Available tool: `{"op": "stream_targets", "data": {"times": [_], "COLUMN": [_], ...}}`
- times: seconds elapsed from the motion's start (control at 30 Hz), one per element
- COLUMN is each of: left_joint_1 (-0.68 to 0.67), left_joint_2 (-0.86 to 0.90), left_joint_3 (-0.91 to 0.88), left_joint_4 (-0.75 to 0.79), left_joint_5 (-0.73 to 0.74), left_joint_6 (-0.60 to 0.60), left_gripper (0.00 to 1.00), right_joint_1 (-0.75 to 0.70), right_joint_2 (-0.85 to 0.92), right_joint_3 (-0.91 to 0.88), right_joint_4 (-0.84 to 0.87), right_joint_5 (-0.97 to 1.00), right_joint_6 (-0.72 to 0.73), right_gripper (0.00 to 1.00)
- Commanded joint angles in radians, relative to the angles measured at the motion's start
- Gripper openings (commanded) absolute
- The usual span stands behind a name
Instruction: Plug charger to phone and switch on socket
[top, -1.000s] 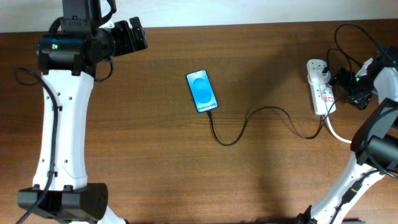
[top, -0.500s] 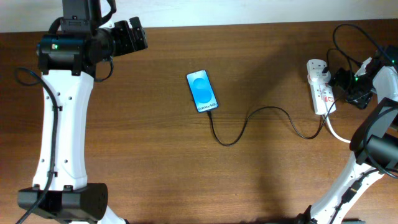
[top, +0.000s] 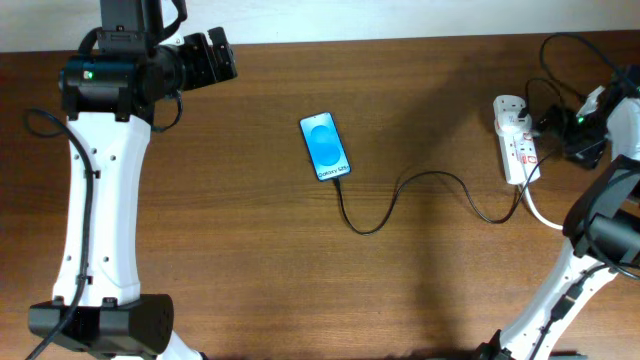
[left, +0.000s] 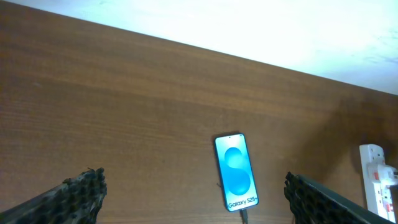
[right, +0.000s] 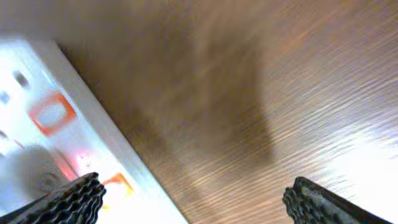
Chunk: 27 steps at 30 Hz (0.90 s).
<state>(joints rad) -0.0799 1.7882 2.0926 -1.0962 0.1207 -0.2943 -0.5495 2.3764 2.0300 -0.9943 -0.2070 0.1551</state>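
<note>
Reading the overhead view as a clock face with 12 at the far edge, the phone (top: 325, 146) lies flat near the middle of the surface (top: 250, 260). Its long axis runs roughly 11 to 5, with the lettered end at 5. The charger (top: 430, 176) meets that end and appears seated, though the tip is too small to confirm, then curls off toward 3 and reaches the socket (top: 515, 140). The socket lies near the right edge, its long axis 12 to 6. The right gripper (right: 193, 190) hangs just beside the socket on its 3 o'clock side, released and wide, grasping nothing. Its wrist view shows red switch markings, one with a faint glow. The left gripper (left: 193, 183), also released and empty, sits well apart at the phone's 10 o'clock. The right arm is clearly nearer to the switch, which probably lies at its 9 o'clock.
</note>
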Motion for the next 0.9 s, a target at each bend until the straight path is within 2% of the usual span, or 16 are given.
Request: {"op": "stream_targets", "data": {"times": [0.0,0.3,0.47,0.63,0.87], "left_joint_1": [0.004,0.004,0.004,0.004,0.004], "left_joint_2": [-0.005,-0.005,-0.005,-0.005,-0.005], "left_joint_3": [0.01,0.01,0.01,0.01,0.01], "left_joint_4": [0.001,0.001,0.001,0.001,0.001], "left_joint_5": [0.006,0.006,0.006,0.006,0.006], "left_joint_6": [0.012,0.012,0.012,0.012,0.012], "left_gripper": [0.99,0.99,0.99,0.99,0.99], "right_joint_1": [-0.086,-0.124,-0.074,0.031,0.253], "right_joint_2": [-0.005,-0.018,-0.05,-0.082,-0.212], "right_joint_3": [0.172,0.589,0.879,1.089,1.102], "right_joint_4": [-0.038,-0.311,-0.509,-0.682,-0.704], "right_joint_5": [0.001,-0.072,-0.215,-0.228,-0.23], "right_joint_6": [-0.019,-0.101,-0.183,-0.224,-0.226], "right_gripper": [0.98,0.98,0.98,0.98,0.98]}}
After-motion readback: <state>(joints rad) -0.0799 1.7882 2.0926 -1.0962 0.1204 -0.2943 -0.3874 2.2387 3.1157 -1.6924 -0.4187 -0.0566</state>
